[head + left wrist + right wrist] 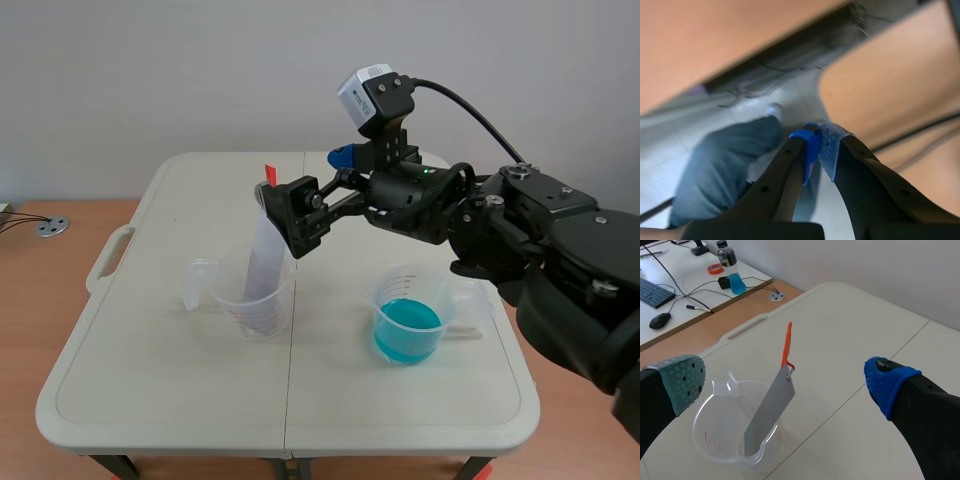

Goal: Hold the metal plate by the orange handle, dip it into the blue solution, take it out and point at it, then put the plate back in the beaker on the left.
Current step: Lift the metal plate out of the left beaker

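The metal plate (262, 262) (769, 412) stands tilted in the clear beaker (250, 308) (715, 442) on the left half of the bench (170, 390) (855, 335). Its lower edge rests on the beaker's bottom and its upper part leans out over the rim. The orange handle (268, 173) (787, 345) sticks up from the plate's top corner, pointing to about 12 o'clock.

The right arm comes in from the right and reaches past the bench's middle seam. The right end effector (297, 218) (786, 381) is spread wide at the level of the plate's top. In the right wrist view the plate and handle stand ahead of it, in the gap between the grey-green pad (686, 380) and the blue pad (886, 382) — both pads are well apart from the metal, so nothing is gripped.

At about 4 o'clock from the clear beaker stands a second beaker (428, 282), apart from the first and partly filled with blue solution (407, 328). Its handle points to 3 o'clock.

The left arm does not show in the scene view. In its own wrist view the left end effector (820, 145) has its two pads pressed together with nothing between them. Ahead of it lies a blurred blue-grey shape (720, 170) that I cannot make out.

Beyond the bench, at about 10 o'clock from the handle in the right wrist view, a second bench (690, 287) carries a keyboard (652, 290) and a mouse (660, 320).
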Controlling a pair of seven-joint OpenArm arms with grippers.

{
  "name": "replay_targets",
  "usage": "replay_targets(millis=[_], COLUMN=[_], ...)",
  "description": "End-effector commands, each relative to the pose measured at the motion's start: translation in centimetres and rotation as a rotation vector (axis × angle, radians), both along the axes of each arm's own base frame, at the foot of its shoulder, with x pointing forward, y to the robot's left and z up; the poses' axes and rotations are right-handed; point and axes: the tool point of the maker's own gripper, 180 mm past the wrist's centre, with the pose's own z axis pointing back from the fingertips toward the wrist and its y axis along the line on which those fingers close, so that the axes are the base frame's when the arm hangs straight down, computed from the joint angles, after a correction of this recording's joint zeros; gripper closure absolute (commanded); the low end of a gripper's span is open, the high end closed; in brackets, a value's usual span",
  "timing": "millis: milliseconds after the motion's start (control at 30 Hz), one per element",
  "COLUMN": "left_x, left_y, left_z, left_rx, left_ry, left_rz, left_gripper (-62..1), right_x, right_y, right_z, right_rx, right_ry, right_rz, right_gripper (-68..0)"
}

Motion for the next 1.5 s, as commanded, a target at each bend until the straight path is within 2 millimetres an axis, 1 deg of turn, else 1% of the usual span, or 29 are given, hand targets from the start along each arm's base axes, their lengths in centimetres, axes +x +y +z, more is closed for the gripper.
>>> replay_targets(millis=[0, 200, 300, 367, 467, 600, 800, 833, 933, 1000, 1200, 1467], left_x=[-0.5, -4.3, -5.7, -6.3, -6.9, -7.2, -7.2, -7.2, -7.1, -7.0, -7.1, -7.1], left_y=[-1.3, -3.0, -3.9, -4.5, -5.2, -5.6, -5.6, -5.6, -5.6, -5.6, -5.7, -5.8], left_z=[-0.2, -1.6, -2.0, -2.1, -2.2, -2.3, -2.3, -2.3, -2.3, -2.3, -2.3, -2.3], left_rx=[-0.041, -0.091, -0.115, -0.128, -0.140, -0.148, -0.148, -0.148, -0.150, -0.152, -0.154, -0.160], left_ry=[0.008, 0.115, 0.154, 0.170, 0.185, 0.192, 0.193, 0.193, 0.190, 0.189, 0.190, 0.194], left_rz=[-0.008, -0.020, -0.028, -0.038, -0.056, -0.059, -0.060, -0.060, -0.061, -0.062, -0.063, -0.065], left_gripper=[-2.9, -2.9, -2.9, -2.9, -2.9, -2.9, -2.9, -2.9, -2.9, -2.9, -2.9, -2.9], right_x=[1.0, 2.3, 2.8, 3.0, 3.0, 2.9, 2.8, 2.8, 2.8, 2.8, 2.9, 3.1], right_y=[0.4, 1.6, 2.3, 2.9, 4.0, 5.2, 5.7, 5.8, 5.8, 5.8, 5.8, 5.5], right_z=[1.7, 1.2, 1.0, 0.9, 0.9, 0.3, -0.3, -0.4, -0.4, -0.4, -0.4, -0.4], right_rx=[0.031, 0.024, 0.029, 0.032, 0.031, 0.025, 0.027, 0.028, 0.027, 0.027, 0.027, 0.025], right_ry=[-0.036, 0.003, 0.019, 0.026, 0.038, 0.073, 0.101, 0.102, 0.103, 0.103, 0.103, 0.103], right_rz=[-0.003, -0.001, 0.001, 0.008, 0.026, 0.039, 0.041, 0.041, 0.041, 0.041, 0.038, 0.019], right_gripper=[-66.3, -66.3, -66.3, -66.3, -66.3, -66.3, -66.1, -63.9, -52.7, -48.1, -41.9, -29.7])
